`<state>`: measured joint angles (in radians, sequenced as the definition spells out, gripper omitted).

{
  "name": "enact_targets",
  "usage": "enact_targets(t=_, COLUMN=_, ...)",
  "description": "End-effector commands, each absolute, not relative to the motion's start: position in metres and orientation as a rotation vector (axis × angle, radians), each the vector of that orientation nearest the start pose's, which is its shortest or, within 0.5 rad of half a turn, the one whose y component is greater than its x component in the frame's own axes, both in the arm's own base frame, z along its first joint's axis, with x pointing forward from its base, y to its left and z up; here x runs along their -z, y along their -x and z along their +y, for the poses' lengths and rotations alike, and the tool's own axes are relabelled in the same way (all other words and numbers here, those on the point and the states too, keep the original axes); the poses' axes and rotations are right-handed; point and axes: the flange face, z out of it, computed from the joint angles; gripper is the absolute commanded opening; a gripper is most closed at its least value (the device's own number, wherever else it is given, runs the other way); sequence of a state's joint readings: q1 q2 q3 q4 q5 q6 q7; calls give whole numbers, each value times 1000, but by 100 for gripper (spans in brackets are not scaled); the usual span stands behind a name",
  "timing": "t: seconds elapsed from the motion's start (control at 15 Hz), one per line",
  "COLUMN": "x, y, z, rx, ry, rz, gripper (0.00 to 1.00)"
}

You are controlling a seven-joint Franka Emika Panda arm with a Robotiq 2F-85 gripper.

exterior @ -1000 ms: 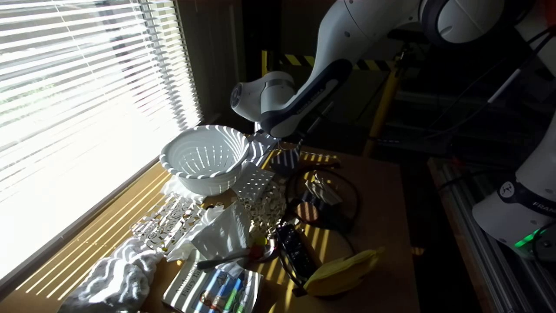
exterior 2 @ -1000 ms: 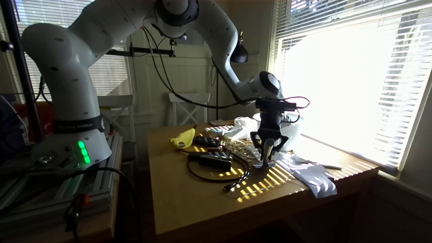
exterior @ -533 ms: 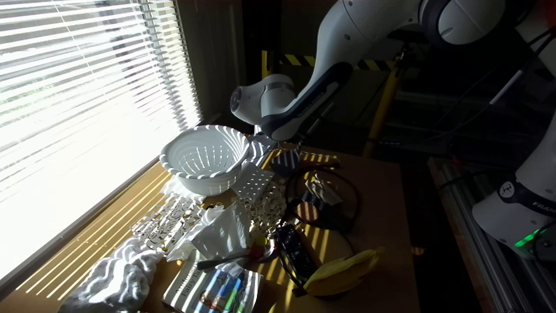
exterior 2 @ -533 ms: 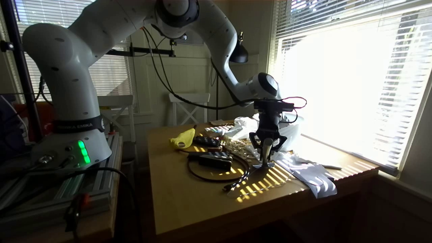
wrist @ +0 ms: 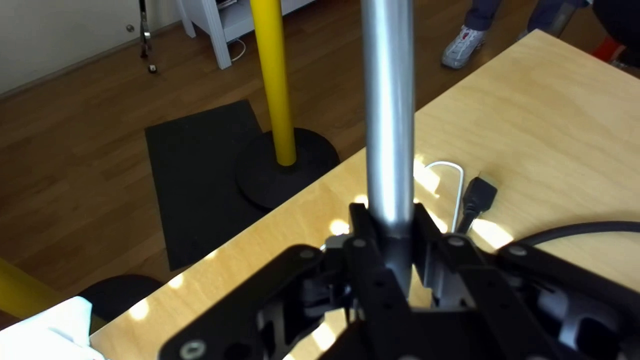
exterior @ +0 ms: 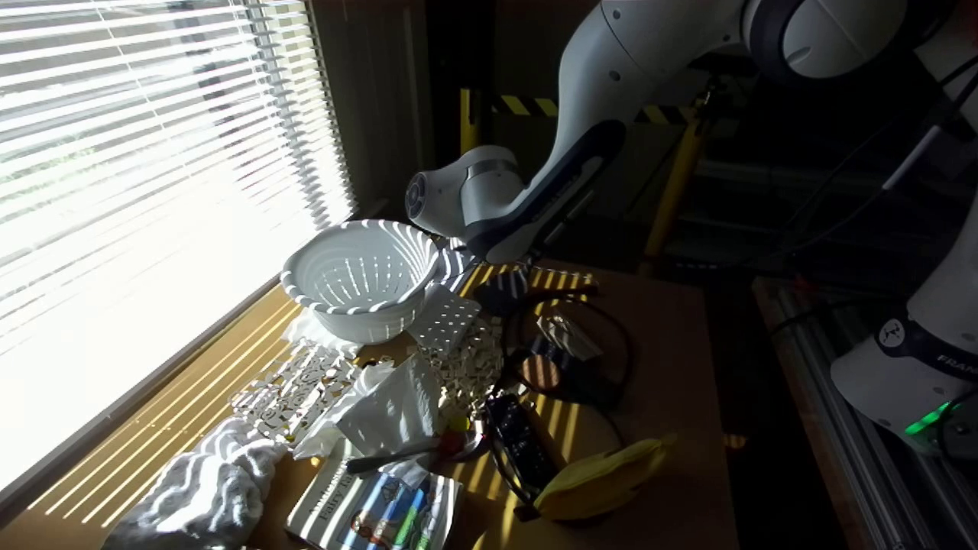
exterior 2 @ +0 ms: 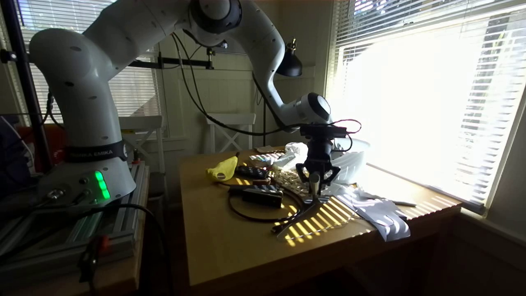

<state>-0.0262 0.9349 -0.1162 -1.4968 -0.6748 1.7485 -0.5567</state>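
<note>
1. A Robotiq gripper [wrist: 390,217] clasps a silver-handled utensil [wrist: 390,115], the round metal handle caught between both fingertips and pointing to 12 o'clock in the wrist view
2. In an exterior view, what looks like the utensil's dark flat end [exterior: 500,294] sits just below the grip, near the far edge of a wooden table [exterior: 665,382]; whether it touches the wood cannot be told
3. A black plug [wrist: 479,195] lies between 2 and 3 o'clock in the wrist view, a black cable [wrist: 590,229] at 3
4. A white slotted bowl [exterior: 367,325] stands at 9 o'clock from the grip in an exterior view
5. At 7 o'clock there, a book [exterior: 374,512] shows "Fairy Ta" beneath a line beginning "Anders", the rest covered or blurred
6. A yellow banana-shaped item [exterior: 600,485] lies at 5 o'clock
7. The arm's dark collar [exterior 2: 96,154], at 9 o'clock in an exterior view, reads "EMIKA", the preceding word partly turned away
8. Beyond the table in the wrist view, a yellow post [wrist: 272,80] rises at 11 o'clock
</note>
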Motion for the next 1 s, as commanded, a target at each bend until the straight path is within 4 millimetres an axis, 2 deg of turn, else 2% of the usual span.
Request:
enact_targets(t=0.0, x=-105, y=-604, z=-136, rx=-1581, ry=2925, rz=-1322, gripper=6)
enact_targets(t=0.33, x=-110, y=-601, z=-127, rx=-1625, ry=2831, rz=-1453, gripper=6)
enact_targets(t=0.53, x=-114, y=-604, z=-127, rx=-1642, ry=2833, rz=-1429, gripper=6)
enact_targets(t=0.73, x=-122, y=-607, z=-138, rx=-1670, ry=2875, rz=-1417, gripper=6)
enact_targets(t=0.93, x=-126, y=-611, z=-156, rx=-1795, ry=2886, rz=-1460, gripper=6)
